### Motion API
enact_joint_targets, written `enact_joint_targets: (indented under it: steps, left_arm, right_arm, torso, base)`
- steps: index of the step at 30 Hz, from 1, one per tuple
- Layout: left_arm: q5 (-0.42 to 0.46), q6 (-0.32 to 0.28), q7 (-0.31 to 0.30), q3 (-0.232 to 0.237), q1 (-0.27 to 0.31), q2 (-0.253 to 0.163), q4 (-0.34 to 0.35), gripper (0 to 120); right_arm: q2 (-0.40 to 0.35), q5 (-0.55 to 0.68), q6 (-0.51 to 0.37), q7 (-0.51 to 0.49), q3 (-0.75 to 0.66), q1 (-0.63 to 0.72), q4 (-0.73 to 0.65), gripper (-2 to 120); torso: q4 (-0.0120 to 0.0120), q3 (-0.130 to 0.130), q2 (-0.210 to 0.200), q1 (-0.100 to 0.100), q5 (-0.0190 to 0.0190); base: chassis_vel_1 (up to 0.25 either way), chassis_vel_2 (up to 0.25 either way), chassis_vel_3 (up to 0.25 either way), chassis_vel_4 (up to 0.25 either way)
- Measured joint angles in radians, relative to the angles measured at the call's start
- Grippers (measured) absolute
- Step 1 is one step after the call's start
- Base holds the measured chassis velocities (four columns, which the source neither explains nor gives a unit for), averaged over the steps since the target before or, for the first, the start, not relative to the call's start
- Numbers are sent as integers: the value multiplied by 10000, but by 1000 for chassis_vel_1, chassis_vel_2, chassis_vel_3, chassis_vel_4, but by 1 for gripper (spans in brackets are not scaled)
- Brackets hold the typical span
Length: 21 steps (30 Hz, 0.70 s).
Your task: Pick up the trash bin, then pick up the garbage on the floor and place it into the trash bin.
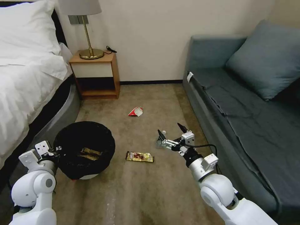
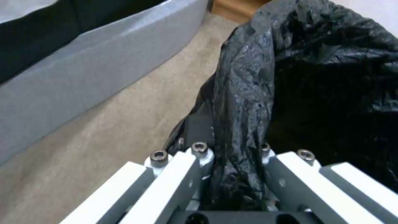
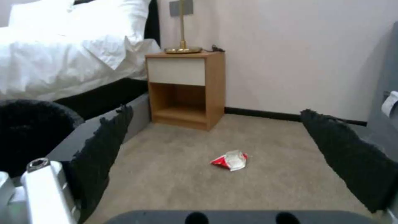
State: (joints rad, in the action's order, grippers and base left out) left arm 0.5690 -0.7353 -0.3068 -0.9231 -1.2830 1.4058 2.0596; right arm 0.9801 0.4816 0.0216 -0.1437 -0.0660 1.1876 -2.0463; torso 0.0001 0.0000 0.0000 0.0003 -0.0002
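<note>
I have the left end effector (image 1: 53, 151) clamped on the rim of the small round white trash bin with its black plastic bag liner (image 1: 84, 150), at about eight o'clock in my head view (something gold-brown lies inside it). My right end effector (image 1: 172, 131) hovers near centre with its fingers (image 3: 104, 140) spread wide, gripping nothing. On the beige carpet (image 1: 150, 187), the gold-brown snack wrapper (image 1: 139, 156) lies just beside the bin, and the red-and-white paper packet (image 1: 136, 111) sits toward twelve o'clock.
</note>
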Motion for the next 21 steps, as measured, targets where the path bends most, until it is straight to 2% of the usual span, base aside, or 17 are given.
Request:
enact_joint_targets:
  steps: [16,21]
  left_arm:
    - [11,0,0,15,-99,9,109,4]
    - [13,0,-1,15,-79,4,103,4]
  right_arm:
    - [-39,-33,-17,26,-10,80,-79,100]
    - [-42,-27,-81,32,26,37,-56,100]
  torso:
    - [-3,1,0,1,4]
    - [-1,0,0,1,1]
  base:
    - [-166,157,160,-160]
    - [-119,98,88,-99]
